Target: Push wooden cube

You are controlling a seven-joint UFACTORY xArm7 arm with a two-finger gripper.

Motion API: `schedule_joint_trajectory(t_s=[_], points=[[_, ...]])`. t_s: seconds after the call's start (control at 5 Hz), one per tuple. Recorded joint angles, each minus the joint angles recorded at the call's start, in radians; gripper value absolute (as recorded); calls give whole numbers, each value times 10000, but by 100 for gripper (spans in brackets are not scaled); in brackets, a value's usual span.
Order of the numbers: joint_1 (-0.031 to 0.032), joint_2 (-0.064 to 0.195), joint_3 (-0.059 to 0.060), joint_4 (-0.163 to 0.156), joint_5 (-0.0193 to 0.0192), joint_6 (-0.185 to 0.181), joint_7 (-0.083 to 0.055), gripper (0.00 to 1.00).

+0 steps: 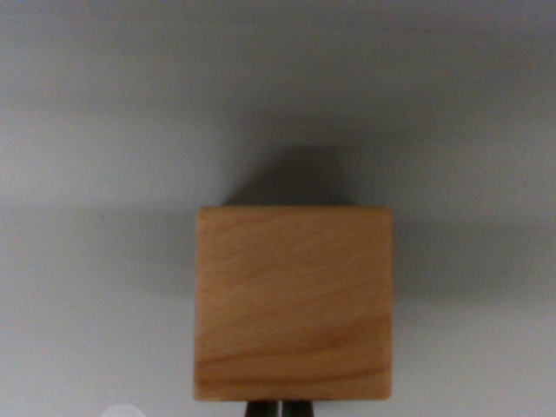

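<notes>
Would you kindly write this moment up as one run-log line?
task: push wooden cube | gripper: fingertips together at cube's near edge | surface: plain grey table | cube: upright, centred

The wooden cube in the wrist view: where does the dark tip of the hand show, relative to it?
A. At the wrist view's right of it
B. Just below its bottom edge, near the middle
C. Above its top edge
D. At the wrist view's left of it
B: the dark tip of the hand shows at the picture's bottom edge, directly under the wooden cube, near its middle.
</notes>
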Motion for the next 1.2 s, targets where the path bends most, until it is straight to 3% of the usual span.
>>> schedule_joint_trajectory(t_s=[1.2], points=[[-6,279,-14,458,-3,180,-32,100]])
